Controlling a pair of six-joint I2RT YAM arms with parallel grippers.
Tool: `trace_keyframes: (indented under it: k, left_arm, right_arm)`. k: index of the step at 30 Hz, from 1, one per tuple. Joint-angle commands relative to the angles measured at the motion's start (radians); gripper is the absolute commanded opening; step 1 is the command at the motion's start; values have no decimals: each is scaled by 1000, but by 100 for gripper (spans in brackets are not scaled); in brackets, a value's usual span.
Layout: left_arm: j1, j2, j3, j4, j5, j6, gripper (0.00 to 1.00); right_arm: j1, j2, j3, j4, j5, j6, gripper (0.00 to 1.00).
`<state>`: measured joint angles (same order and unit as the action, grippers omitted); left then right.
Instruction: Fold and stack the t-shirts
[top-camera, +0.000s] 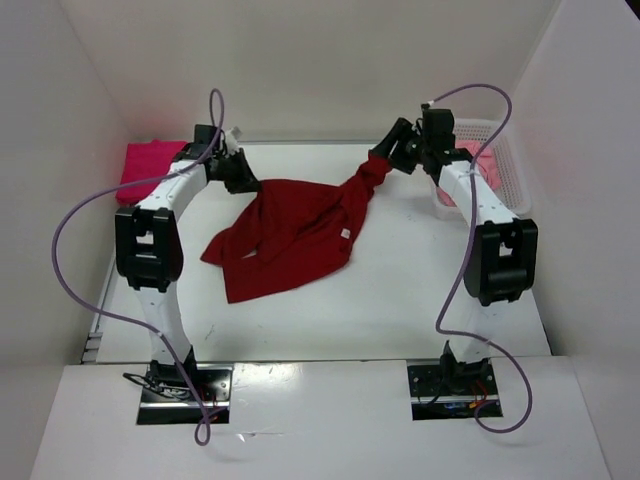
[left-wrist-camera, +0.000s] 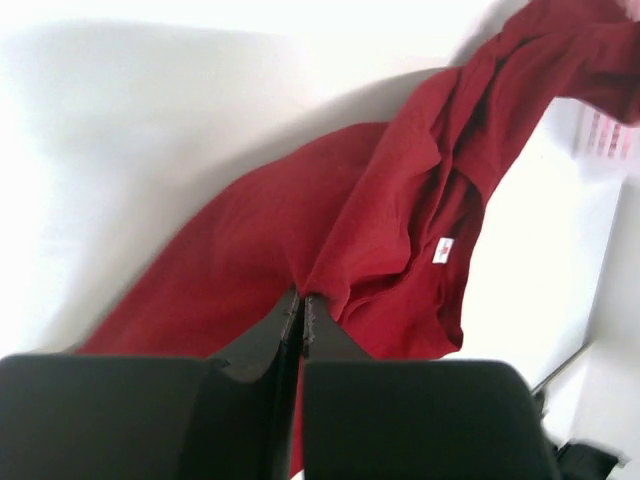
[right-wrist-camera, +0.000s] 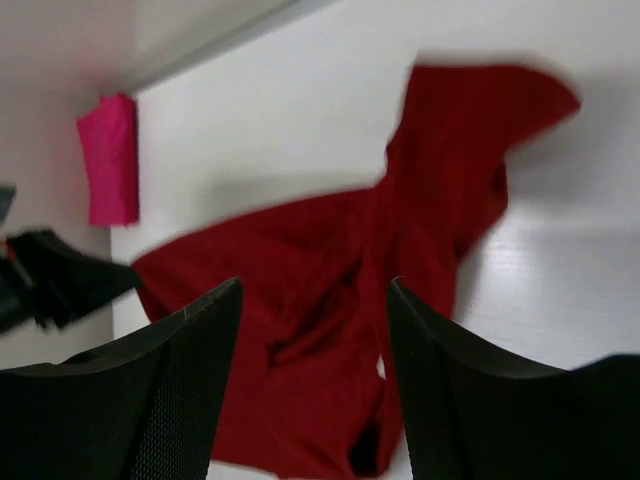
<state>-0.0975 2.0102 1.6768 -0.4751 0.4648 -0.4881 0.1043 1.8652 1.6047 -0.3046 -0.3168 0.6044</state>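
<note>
A dark red t-shirt (top-camera: 290, 235) lies crumpled across the middle of the table, pulled into a band toward the back right. My left gripper (top-camera: 243, 183) is shut on its left edge; in the left wrist view the jaws (left-wrist-camera: 302, 300) meet on the red cloth (left-wrist-camera: 340, 220). My right gripper (top-camera: 385, 162) hangs at the shirt's bunched right end. In the right wrist view it (right-wrist-camera: 312, 305) is open, with the shirt (right-wrist-camera: 440, 170) lying below between the fingers, not held. A folded magenta-pink t-shirt (top-camera: 150, 165) rests at the back left, also in the right wrist view (right-wrist-camera: 108, 160).
A white mesh basket (top-camera: 508, 150) stands at the back right with light pink cloth (top-camera: 470, 152) showing in it. White walls close in the table on the left, back and right. Purple cables loop off both arms.
</note>
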Motion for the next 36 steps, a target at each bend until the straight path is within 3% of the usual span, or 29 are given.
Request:
trace_keyframes:
  k: [1,3,5,7,8,9,10,13,14,16,18,21,23,28,34,36]
  left_arm:
    - [47,58,35,21,104,-50,0]
    - [71,68,-3,64,147,-81,5]
    - [85,68,-66,95,156,-93,31]
    - [85,9,-91,104,66,-102,57]
    - [85,-17,-104,104,29,-92,74]
    - [85,-45,-104,104,-42,-92,78]
    - [85,-109,-114,93,-82,-83,81]
    - [18,-240,-158,61,-248,-24,74]
    - [-11,-260,-173,49,-267,14,72]
    - [-77,-283,-234,-2,-320,42,68]
    - [-174,-316,-302,-16,-359,42,66]
    - [-191,-379,-494,50,-336,-62,70]
    - [-191,-404,-602,91,-336,-110,74]
    - [-191,-430,-701,210,-304,-237,77]
    - [-191,-364,-713,260,-297,-282,77]
    - [-191,-364,-727,296,-308,-300,77]
  right_arm:
    - [66,-107,-88,-73,13,-61,66]
    - [112,-210,-298,-35,-1,-29,66]
    - [152,-268,-412,-5,-11,-17,39]
    - [205,-287,-541,37,-11,14,12]
    - [206,-299,-608,60,-11,49,10]
    - [218,-299,-632,87,-30,64,10]
    - [235,-299,-649,119,-30,77,19]
    - [253,-282,-669,150,-25,92,46]
    - [265,-250,-669,162,-51,101,51]
    - [294,-219,-669,174,-51,101,58]
    - [314,-178,-669,188,-51,127,58]
    - [345,-138,-669,245,-51,161,62]
    - [356,-120,-669,256,-51,176,62]
    - [356,-86,-649,289,24,207,58]
    - [356,-54,-640,320,70,225,40]
    - [356,-54,-640,331,99,225,26]
